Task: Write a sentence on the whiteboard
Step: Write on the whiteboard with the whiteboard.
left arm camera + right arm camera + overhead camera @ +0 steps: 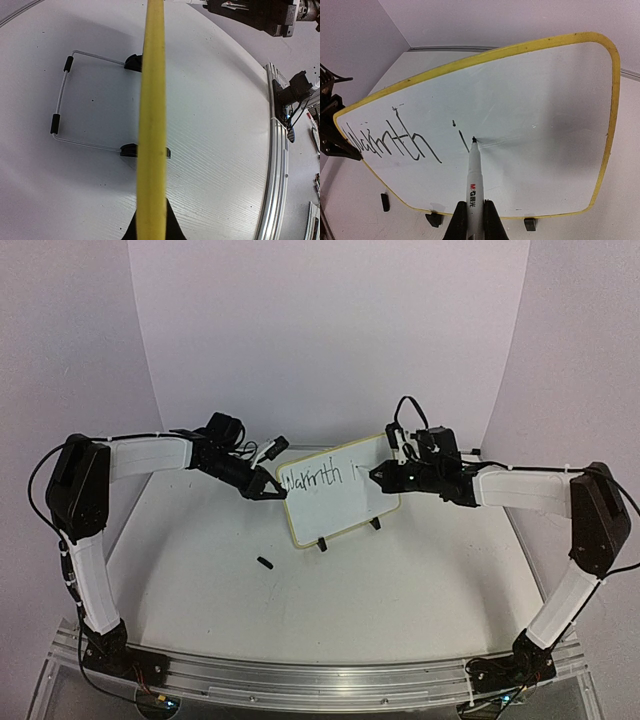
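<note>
The whiteboard (335,502) stands tilted on its black clip feet near the table's middle, with a pale yellow rim. The sentence (315,478) reads "Warmth i" in black along the top line. My left gripper (268,486) is shut on the board's left edge. In the left wrist view the rim (151,125) runs edge-on between the left gripper (151,222) jaws. My right gripper (475,205) is shut on a white marker (475,172). The marker's black tip touches the whiteboard (535,115) just right of the "i" in the sentence (395,142).
A small black marker cap (264,562) lies on the table in front of the board. The wire stand (62,100) props the board from behind. An aluminium rail (320,680) runs along the near edge. White backdrop walls close in the back and sides.
</note>
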Motion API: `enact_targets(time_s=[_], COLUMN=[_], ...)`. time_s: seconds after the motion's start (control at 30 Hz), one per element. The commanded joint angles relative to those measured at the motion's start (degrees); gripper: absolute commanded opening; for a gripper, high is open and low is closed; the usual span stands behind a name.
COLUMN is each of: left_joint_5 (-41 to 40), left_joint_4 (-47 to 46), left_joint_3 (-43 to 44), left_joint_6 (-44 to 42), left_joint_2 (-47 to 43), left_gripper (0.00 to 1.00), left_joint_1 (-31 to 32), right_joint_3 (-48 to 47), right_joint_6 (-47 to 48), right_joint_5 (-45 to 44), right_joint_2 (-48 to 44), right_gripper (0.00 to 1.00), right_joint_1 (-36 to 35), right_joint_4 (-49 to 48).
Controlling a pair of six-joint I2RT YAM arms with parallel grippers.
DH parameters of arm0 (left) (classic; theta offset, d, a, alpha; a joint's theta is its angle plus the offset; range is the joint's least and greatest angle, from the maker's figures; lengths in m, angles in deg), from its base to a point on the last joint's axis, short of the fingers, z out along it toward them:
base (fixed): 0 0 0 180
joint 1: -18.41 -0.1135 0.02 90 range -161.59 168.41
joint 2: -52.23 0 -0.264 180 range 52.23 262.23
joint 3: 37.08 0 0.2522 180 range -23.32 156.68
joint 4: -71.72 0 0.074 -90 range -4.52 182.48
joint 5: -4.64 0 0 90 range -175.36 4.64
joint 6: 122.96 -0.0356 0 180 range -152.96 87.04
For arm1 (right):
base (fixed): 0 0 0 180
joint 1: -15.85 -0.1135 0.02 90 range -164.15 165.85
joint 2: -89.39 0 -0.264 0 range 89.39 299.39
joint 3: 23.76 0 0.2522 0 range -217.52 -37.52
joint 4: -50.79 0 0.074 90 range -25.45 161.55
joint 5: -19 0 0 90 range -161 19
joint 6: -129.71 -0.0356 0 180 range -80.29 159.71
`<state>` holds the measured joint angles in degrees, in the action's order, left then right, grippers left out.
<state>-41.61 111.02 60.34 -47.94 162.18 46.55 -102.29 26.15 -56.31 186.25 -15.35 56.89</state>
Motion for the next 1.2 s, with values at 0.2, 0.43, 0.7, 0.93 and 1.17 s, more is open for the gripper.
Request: enact_targets(time_s=[0.2,0.43,0.7,0.93,1.17], left_joint_5=[-2.81,-2.88,-2.92,-2.92,-2.96], left_joint_4=[7.07,7.08,7.17,7.19,7.25], left_joint_3=[-0.39,-0.34,-0.34,-0.34,-0.27], left_joint_6=[-0.86,-0.85,-0.90,-0.88,-0.94], left_joint_2=[3.46,3.49,3.60,3.74,3.83], left_gripper=[0.00,0.00,0.00,0.00,0.00], left_joint_1=[2.58,2.62,2.71,2.71,2.71], right_joint_3=[2.57,1.77,-1.59,-3.32,-3.52], right_joint_6=[-0.84,-0.69,-0.03,0.57,0.41], right_joint_5=[-0.98,-0.96,-0.87,-1.20,-1.79], right_joint_2=[-0.09,-0.61,-1.14,-0.55,0.59], right_gripper=[0.00,0.00,0.00,0.00,0.00], right_joint_1=[0.04,0.07,0.03,0.06,0.08], right_joint_4=[-0.95,-0.95,-0.95,-0.95,-0.95])
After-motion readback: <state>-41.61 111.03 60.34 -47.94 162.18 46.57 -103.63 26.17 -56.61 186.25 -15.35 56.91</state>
